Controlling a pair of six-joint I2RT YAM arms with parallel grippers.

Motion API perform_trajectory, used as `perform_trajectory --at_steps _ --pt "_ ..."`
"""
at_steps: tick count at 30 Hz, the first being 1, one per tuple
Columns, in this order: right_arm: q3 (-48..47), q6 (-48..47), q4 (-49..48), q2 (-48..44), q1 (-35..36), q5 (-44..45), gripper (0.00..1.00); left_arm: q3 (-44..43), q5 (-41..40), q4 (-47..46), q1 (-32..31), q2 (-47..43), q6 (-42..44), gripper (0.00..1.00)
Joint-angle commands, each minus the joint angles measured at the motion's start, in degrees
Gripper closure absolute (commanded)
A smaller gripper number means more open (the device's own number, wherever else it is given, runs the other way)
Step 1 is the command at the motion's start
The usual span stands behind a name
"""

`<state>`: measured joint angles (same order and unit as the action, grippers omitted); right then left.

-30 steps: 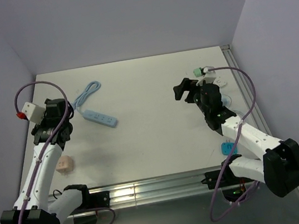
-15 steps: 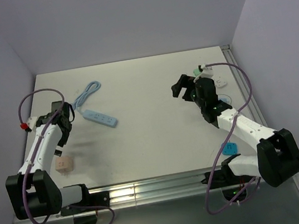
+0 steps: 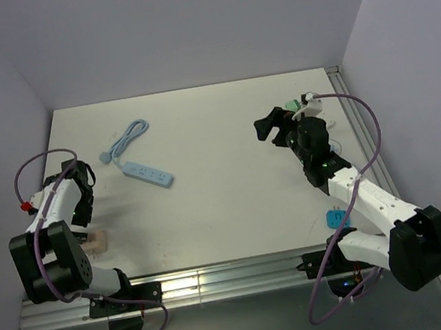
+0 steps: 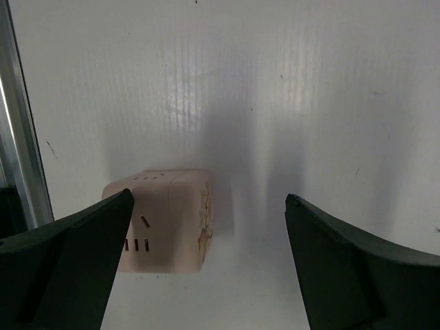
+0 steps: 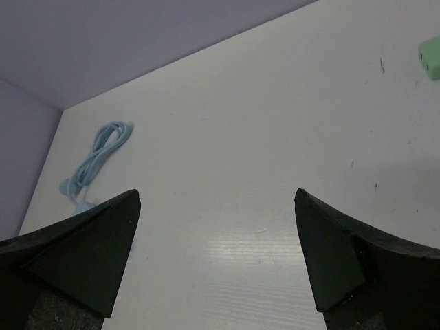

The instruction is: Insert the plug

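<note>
Room is wide across the middle of the desk (image 3: 233, 138). Its left edge runs close beside my left claw (image 4: 207, 198), which hangs fully spread and empty over the pink cube socket (image 4: 165, 221). My right claw (image 5: 216, 194) is also spread wide, gripping nothing, near the right edge. The blue power strip (image 3: 149, 173) lies left of centre, its plug (image 3: 104, 157) beside the coiled cord (image 3: 130, 134).

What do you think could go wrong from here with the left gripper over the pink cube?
The pink cube sits off-centre, nearer one finger of the open left gripper, so closing may shove it rather than clamp it. The metal rail runs close beside the cube, so that finger might strike it while descending.
</note>
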<state>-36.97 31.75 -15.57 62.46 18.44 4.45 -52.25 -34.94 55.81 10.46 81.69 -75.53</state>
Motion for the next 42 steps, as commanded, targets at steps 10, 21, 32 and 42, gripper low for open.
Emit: perform_trajectory --at_steps 10,21,32,42 --pt "0.2 0.6 -2.8 0.3 -0.3 0.3 0.0 1.5 5.8 -1.8 1.8 6.8 -3.9 0.12" --pt "-0.1 0.5 -2.9 1.8 -0.3 0.1 0.0 3.6 10.2 -7.4 0.7 3.5 5.4 0.34" --pt "-0.4 0.6 -3.1 2.8 -0.2 -0.7 0.01 8.1 24.5 -13.2 -5.8 -8.2 17.0 0.31" --pt "-0.7 0.3 -1.9 3.2 -0.3 -1.0 0.01 4.5 23.0 -11.9 -18.0 -9.5 22.7 0.16"
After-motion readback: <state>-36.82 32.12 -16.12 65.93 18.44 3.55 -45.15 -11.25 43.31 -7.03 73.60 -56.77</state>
